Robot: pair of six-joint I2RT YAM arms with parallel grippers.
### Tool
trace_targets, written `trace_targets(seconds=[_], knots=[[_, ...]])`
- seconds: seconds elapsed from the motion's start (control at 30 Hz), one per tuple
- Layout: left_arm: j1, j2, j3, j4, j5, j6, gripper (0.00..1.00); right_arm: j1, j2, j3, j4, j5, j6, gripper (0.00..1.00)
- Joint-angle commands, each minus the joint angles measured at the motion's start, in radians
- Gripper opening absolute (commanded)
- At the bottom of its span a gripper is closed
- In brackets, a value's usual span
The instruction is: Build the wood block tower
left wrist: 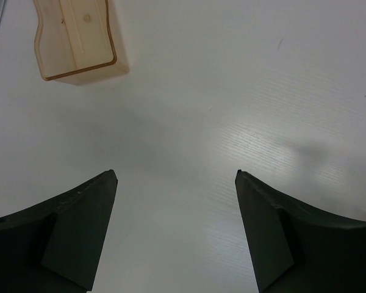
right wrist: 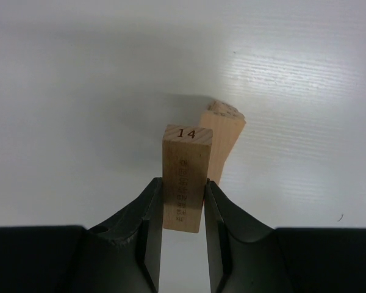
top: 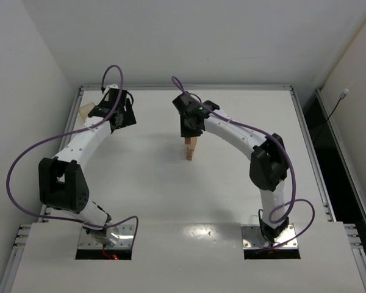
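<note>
one wood block (right wrist: 184, 174) partly hides what seems the tower (right wrist: 224, 141).

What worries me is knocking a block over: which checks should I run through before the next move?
1. Right pincer shut on light-tan wooden block marked 14: ok.
2. Second light-tan wooden block standing behind it: ok.
3. Those two blocks touching or apart: cannot tell.
4. Left pincer open, holding nothing: ok.
5. Left pincer away from both blocks, near translucent amber rectangular box: ok.
</note>
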Motion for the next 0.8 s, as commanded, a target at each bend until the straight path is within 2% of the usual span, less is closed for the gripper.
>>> trace_targets(seconds=[0.0, 0.77], knots=[[0.011, -0.003, 0.017, 0.027, 0.006, -0.012, 0.76, -0.033, -0.014, -0.045, 0.019, -0.073, 0.033, 0.0], [0.011, 0.006, 0.006, 0.036, 0.024, -0.012, 0.74, -0.082, -0.025, -0.066, 0.047, -0.172, 0.024, 0.0]])
